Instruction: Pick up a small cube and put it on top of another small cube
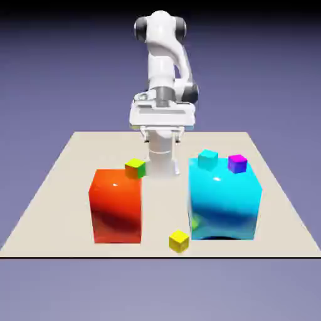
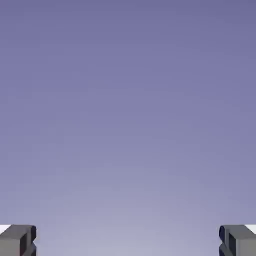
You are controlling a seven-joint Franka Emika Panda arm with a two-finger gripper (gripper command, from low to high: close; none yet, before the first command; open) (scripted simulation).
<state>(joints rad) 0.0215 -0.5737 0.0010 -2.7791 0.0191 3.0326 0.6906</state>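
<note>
The tiny plain yellow cube (image 1: 179,241) lies on the table near its front edge, between the two big blocks. The tiny multicoloured cube (image 1: 135,167), yellow-green on top with an orange and a green face, sits on the back right corner of the big red block (image 1: 116,205). My gripper (image 1: 162,133) hangs high at the back of the table, well above and behind both cubes. In the hand view my fingertips (image 2: 19,240) stand far apart at the bottom corners, open, with only the blue-violet backdrop between them.
A big cyan block (image 1: 224,199) stands to the exterior view's right, carrying a tiny cyan cube (image 1: 208,158) and a tiny purple cube (image 1: 237,163) on top. The beige table (image 1: 56,182) spreads around the blocks.
</note>
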